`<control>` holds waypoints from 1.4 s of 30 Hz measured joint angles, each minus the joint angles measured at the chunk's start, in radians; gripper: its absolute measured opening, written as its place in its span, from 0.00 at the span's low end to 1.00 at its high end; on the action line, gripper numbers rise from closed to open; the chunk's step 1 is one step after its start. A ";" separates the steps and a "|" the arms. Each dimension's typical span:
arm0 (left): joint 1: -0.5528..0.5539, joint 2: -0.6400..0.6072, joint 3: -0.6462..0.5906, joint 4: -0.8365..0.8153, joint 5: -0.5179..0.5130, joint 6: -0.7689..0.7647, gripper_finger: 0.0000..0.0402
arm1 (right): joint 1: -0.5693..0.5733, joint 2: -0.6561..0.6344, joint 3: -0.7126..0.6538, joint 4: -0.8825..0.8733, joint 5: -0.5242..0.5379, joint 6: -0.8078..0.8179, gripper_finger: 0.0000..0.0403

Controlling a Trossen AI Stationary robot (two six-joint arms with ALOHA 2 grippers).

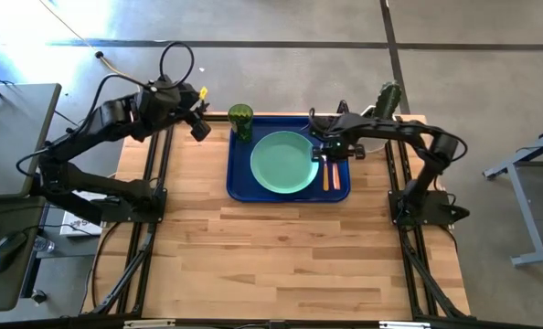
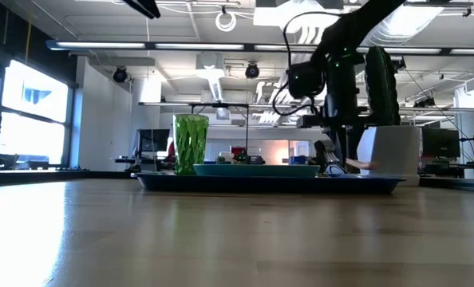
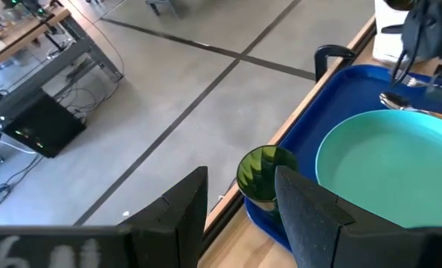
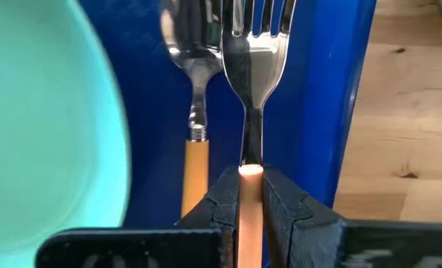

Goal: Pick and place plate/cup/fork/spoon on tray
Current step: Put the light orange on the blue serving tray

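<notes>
Cutlery goes down last: the right claw (image 4: 251, 195) is clamped on the orange handle of the small silver-tined fork (image 4: 252, 89), holding it low over the large dark-blue rectangular tray (image 1: 238, 179) on the wooden desk (image 1: 281, 256). The fork's long axis runs straight out from the claw, tines leading, parallel to the small silver-bowled, orange-handled spoon (image 4: 193, 104) lying just beside it on the tray floor. Whether the tines already touch the tray is hard to judge from these angles. The fork sits between the spoon and the tray's rim on the right arm's side, so the release looks to need only a short drop and an opening of the fingers.

The round mint-green plate (image 1: 284, 163) fills the tray's middle, the spoon beside it. The small translucent green tumbler (image 1: 241, 120) stands upright in the tray's far corner on the left arm's side. The left claw (image 3: 239, 212), fingers spread and empty, hovers near that tumbler, off the tray's edge.
</notes>
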 joint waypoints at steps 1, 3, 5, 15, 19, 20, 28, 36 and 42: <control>0.006 0.000 0.000 0.000 0.012 0.000 0.37 | -0.003 0.011 0.000 0.000 0.000 -0.001 0.04; 0.017 0.000 0.000 0.000 0.029 0.000 0.37 | -0.007 0.030 0.000 -0.001 0.001 -0.003 0.04; 0.026 0.000 0.000 0.000 0.042 0.000 0.37 | -0.013 0.044 0.000 0.000 0.013 -0.003 0.04; 0.056 0.000 0.000 0.000 0.047 0.000 0.37 | -0.054 0.065 -0.024 0.054 0.045 -0.022 0.04; 0.069 0.000 0.000 0.000 0.064 0.000 0.37 | -0.056 0.065 -0.074 0.129 0.019 -0.001 0.04; 0.071 0.000 0.000 0.000 0.065 0.000 0.37 | -0.056 0.065 -0.083 0.130 0.016 0.005 0.04; 0.092 0.000 0.000 0.000 0.066 0.027 0.37 | -0.056 0.065 -0.111 0.139 -0.008 0.000 0.05; 0.093 0.000 0.000 0.000 0.066 0.027 0.37 | -0.056 0.065 -0.111 0.152 -0.008 0.008 0.11; 0.093 0.000 0.000 0.000 0.066 0.027 0.37 | -0.056 0.065 -0.111 0.153 -0.017 0.023 0.11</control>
